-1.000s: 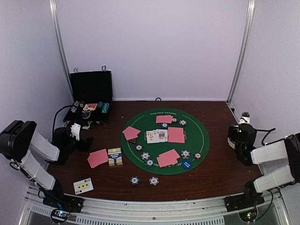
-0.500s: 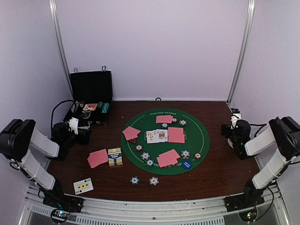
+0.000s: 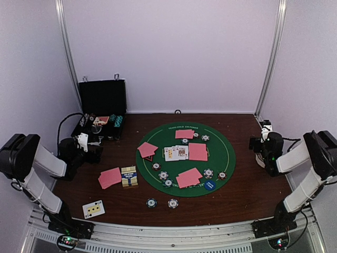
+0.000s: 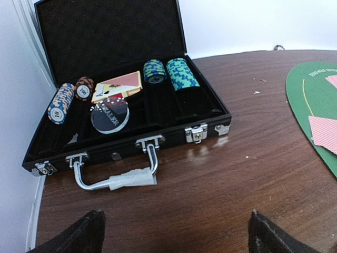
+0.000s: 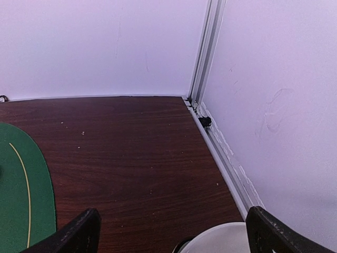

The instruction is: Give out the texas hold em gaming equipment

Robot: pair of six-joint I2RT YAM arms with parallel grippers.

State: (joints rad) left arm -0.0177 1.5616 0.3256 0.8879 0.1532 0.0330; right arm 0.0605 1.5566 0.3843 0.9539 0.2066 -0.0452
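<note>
Your left pincer [image 4: 172, 232] is spread wide, facing the open black hinged case [image 4: 105, 37], and your right pincer [image 5: 172, 232] is spread too, over the brown wooden surface [image 5: 131, 147]. Pink-backed playing cards [image 3: 197, 151] and striped round poker chips [image 3: 163, 175] sit mostly on the round green mat [image 3: 222, 145].

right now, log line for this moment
left claw open, facing black case | right claw open, empty | cards, chips on green mat

Pink-backed cards [image 3: 198, 152] and striped chips [image 3: 164, 175] lie flat, scattered across the green mat [image 3: 226, 150].
</note>
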